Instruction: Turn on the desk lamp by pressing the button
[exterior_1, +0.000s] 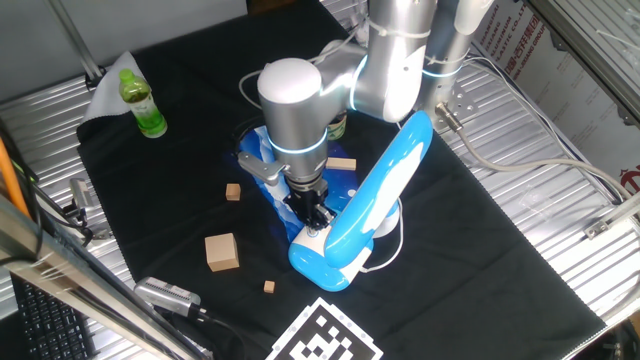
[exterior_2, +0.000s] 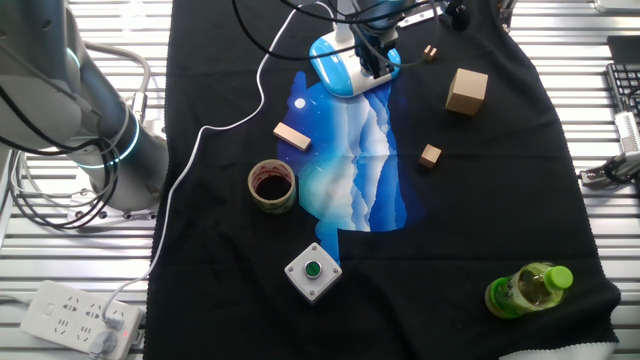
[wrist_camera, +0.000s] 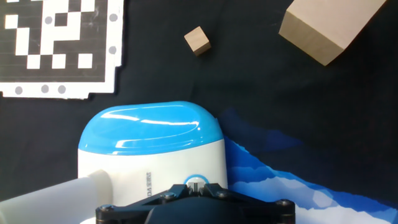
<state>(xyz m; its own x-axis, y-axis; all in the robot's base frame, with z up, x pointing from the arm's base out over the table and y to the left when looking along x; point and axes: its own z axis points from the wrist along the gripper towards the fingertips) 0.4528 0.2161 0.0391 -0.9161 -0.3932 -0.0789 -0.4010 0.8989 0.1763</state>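
The desk lamp (exterior_1: 385, 190) stands on the black cloth, its blue-and-white arm folded up over its rounded base (wrist_camera: 149, 134). It also shows at the far edge in the other fixed view (exterior_2: 345, 70). My gripper (exterior_1: 315, 215) hangs straight down over the base. In the hand view my gripper (wrist_camera: 196, 186) has its fingertips together, shut and empty, right at the button (wrist_camera: 196, 181). The button is a small white disc with a blue ring, half hidden behind the fingertips. I cannot tell whether the tips touch it.
A blue-white patterned sheet (exterior_2: 360, 170) lies under the lamp. Wooden blocks (exterior_1: 222, 250) (exterior_1: 233, 191) (exterior_1: 269, 287) lie around it. A green bottle (exterior_1: 143, 100), a tape roll (exterior_2: 272, 186), a green push button box (exterior_2: 312, 270) and a marker sheet (wrist_camera: 59, 46) are nearby.
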